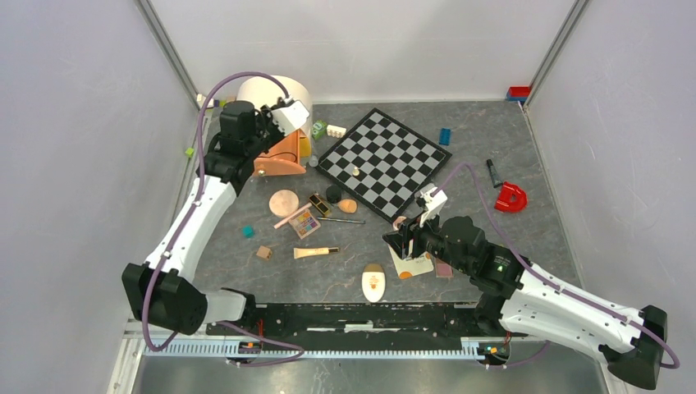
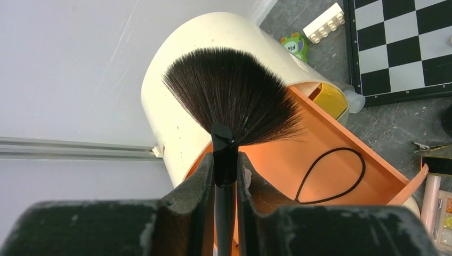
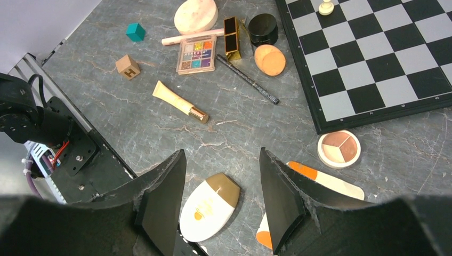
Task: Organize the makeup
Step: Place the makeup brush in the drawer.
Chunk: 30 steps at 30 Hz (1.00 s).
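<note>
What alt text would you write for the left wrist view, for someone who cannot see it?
The left gripper grips a black fan brush, bristles spread, in front of a cream cylindrical organiser with an open orange tray; a chessboard corner shows at upper right.

The handle of the fan brush disappears between the fingers of the left tool and off the bottom edge. One finger of the right tool hides part of the white-orange sachet. The chessboard runs past the top and right edges.

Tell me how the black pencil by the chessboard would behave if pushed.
The pencil looks thin and round, lying flat, so it would probably roll. Straight along its length, so likely stiff; slim, so likely light.
</note>
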Tool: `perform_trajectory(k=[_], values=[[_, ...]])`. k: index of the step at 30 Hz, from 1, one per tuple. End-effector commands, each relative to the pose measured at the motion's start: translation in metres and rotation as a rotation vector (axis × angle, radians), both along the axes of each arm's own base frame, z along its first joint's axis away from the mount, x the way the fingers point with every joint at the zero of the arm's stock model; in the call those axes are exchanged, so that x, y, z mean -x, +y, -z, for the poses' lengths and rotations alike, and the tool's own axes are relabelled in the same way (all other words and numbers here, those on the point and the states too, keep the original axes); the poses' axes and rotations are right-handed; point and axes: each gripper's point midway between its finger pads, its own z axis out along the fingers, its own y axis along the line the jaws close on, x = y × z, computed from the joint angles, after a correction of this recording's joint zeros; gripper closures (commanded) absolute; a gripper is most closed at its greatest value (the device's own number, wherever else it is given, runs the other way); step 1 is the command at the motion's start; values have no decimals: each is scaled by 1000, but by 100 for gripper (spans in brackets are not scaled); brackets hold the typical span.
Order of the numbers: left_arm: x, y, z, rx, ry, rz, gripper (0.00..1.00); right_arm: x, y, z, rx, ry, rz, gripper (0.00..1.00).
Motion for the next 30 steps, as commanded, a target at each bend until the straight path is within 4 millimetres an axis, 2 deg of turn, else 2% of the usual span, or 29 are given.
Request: perform_trajectory(k=[1,20,30], values=[[-9,-3,-4,47,-53,32,98,-2,-1,-11,-9,-7,12,41],[-3,17,48,60,81,-41,97,-1,2,-4,14,5,1,41],[-9,25,65,22,170,-92,96,-1,0,2,31,11,3,41]])
